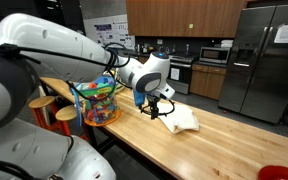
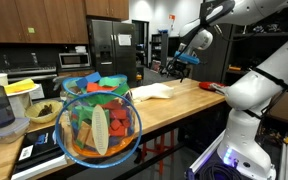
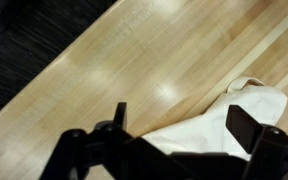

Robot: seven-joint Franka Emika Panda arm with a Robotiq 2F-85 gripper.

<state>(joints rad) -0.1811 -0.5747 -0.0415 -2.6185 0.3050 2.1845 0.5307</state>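
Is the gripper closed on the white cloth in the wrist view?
No, the gripper stands wide open above the white cloth lying on the wooden table.

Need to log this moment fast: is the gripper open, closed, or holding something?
The gripper: open, holding nothing, its fingers spread above the white cloth on the wooden counter.

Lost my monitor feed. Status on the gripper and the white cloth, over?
Gripper open, nothing held. Crumpled white cloth on light wooden countertop, below the jaws, contact unclear. Colourful mesh toy basket stands well aside.
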